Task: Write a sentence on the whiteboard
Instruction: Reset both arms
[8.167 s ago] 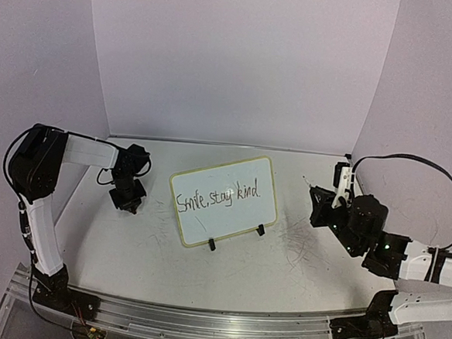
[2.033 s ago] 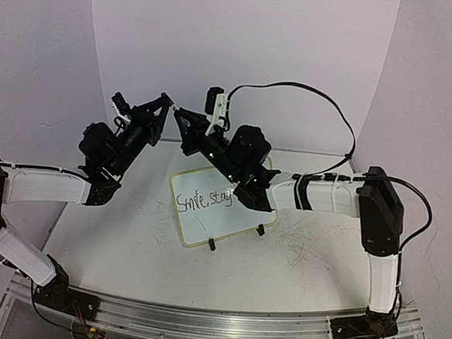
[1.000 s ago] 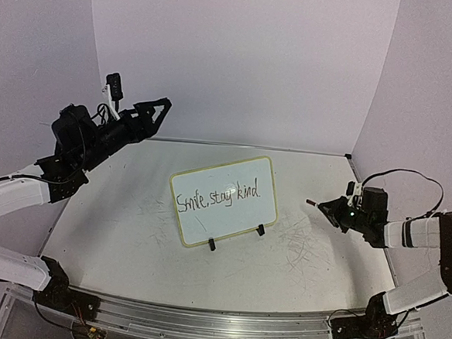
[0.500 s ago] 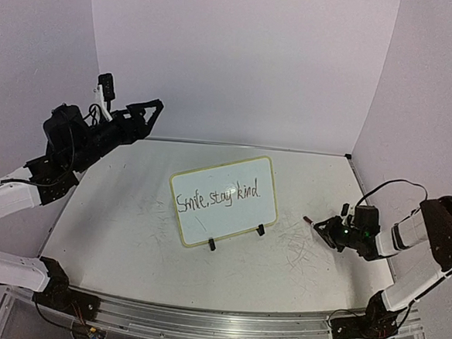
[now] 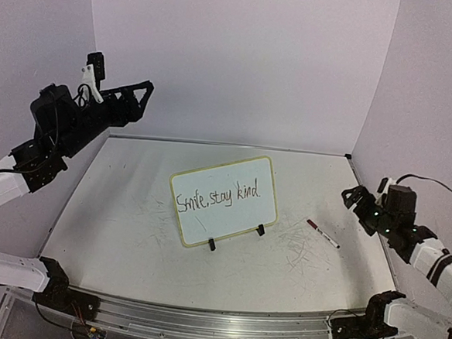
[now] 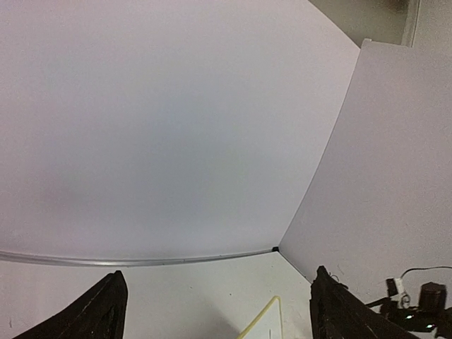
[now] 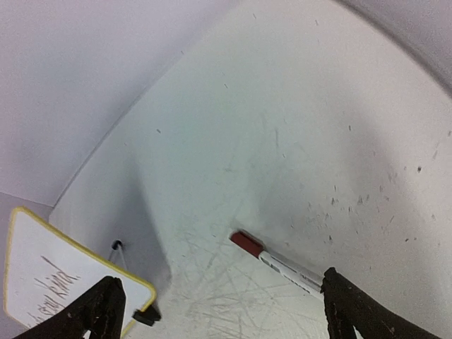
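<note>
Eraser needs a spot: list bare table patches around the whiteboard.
Bare: left of the whiteboard to the side wall; the strip between it and the near rail. Crowded: its right, with marker and right end effector.

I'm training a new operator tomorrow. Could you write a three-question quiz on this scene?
1. True or false: the marker lies on the table, right of the whiteboard.
2. What does the sentence read?
3. The right end effector is: A) shut on the marker; B) open, holding nothing; C) touching the whiteboard.

Key: 1 true; 2 "Smile, stay kind"; 3 B.
</note>
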You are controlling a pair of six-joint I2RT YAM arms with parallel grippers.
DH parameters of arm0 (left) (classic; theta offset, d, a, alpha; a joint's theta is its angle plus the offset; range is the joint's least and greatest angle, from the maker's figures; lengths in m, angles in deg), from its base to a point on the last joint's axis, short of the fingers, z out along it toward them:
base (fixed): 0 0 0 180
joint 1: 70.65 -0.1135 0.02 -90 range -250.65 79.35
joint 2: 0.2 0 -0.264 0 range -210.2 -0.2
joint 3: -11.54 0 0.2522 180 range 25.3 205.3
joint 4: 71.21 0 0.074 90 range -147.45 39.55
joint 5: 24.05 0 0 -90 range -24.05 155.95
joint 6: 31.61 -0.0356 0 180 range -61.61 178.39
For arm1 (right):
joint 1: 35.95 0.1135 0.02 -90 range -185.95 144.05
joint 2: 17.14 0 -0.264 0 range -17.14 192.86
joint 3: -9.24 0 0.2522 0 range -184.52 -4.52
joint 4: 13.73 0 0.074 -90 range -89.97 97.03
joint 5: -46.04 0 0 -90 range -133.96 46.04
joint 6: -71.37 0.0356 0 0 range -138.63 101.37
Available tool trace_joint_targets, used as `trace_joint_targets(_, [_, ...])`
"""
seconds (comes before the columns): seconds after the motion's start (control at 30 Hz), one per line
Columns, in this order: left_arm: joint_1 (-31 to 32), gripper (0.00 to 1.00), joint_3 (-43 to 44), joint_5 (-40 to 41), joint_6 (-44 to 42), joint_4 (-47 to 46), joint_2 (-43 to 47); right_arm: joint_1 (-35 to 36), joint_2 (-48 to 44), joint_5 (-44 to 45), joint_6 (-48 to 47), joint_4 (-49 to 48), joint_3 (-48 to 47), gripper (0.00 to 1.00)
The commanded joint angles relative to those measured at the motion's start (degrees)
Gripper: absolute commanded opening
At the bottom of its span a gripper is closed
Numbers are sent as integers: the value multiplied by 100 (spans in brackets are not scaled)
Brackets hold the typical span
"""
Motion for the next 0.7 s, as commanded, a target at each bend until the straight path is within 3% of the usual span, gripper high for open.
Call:
trace_joint_targets(0.0, [-15, 92, 547, 512, -678, 391, 311, 7, -1031, 547, -833, 1582, -1180, 98])
trace_joint_targets(0.33, [-16, 94, 1186, 782, -1223, 736, 573, 7, -1631, 1125, -2680, 2608, -4219, 98])
trace_joint_targets(0.53, [-17, 96, 1263, 743, -1203, 787, 669, 7, -1729, 1392, -2888, 2591, -4772, 98])
trace_joint_targets(0.67, [-14, 96, 1250, 766, -1143, 814, 705, 7, -1977, 1257, -2864, 2263, -4580, 98])
